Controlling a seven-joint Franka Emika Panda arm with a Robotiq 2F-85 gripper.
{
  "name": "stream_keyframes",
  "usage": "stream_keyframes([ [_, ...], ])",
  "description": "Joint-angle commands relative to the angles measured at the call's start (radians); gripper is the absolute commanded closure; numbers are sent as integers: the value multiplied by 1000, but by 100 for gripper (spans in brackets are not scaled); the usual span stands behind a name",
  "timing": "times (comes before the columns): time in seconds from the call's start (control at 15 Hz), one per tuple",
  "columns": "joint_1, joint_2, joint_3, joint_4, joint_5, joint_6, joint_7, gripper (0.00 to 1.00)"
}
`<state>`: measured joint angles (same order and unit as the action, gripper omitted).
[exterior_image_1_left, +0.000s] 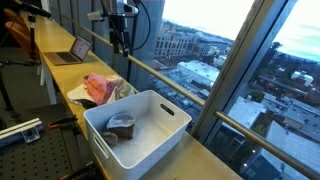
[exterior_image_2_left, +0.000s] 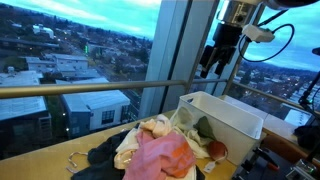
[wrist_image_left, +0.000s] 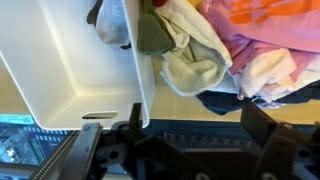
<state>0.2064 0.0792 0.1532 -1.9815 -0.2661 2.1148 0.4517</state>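
exterior view, hard to see: gripper (exterior_image_1_left: 122, 38) at top centre is dark against the window, so its jaws are unreadable here; arm cut off by the top edge.
exterior view, bin: white bin (exterior_image_1_left: 150, 142) lower centre on counter (exterior_image_1_left: 205, 160); grey garment (exterior_image_1_left: 122, 125) inside, partly hidden by the near wall.
exterior view, pile: clothes pile (exterior_image_1_left: 100, 88) just left of the bin, pink on top, lower layers hidden.
exterior view, around: laptop (exterior_image_1_left: 72, 50) upper left, well apart from the bin.
exterior view, hard to see: gripper (exterior_image_2_left: 213, 62) upper right, high above the bin (exterior_image_2_left: 240, 125), touching nothing; finger gap too small to judge.
exterior view, pile: clothes pile (exterior_image_2_left: 160, 150) bottom centre blocks the bin's near end; dark garment (exterior_image_2_left: 100, 155) at its left; bottom edge crops it.
wrist view, gripper: gripper (wrist_image_left: 180, 150) released; fingers (wrist_image_left: 272, 145) blurred, spread wide at the bottom edge, nothing between them.
wrist view, bin: bin (wrist_image_left: 55, 70) upper left, cropped at the top.
wrist view, pile: clothes pile (wrist_image_left: 260, 45) upper right, spilling against the bin wall; green piece (wrist_image_left: 152, 35) and cream cloth (wrist_image_left: 195, 65) at the wall; whether they hang inside, cannot tell.
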Motion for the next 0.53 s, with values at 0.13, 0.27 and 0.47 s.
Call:
stream_keyframes([
  [0.13,-101,-42,-81,-86,8,44,-81,0],
  [0.27,-141,-17,-115,-106,11,71,-107,0],
  [0.47,-194,38,-161,-141,29,144,-152,0],
])
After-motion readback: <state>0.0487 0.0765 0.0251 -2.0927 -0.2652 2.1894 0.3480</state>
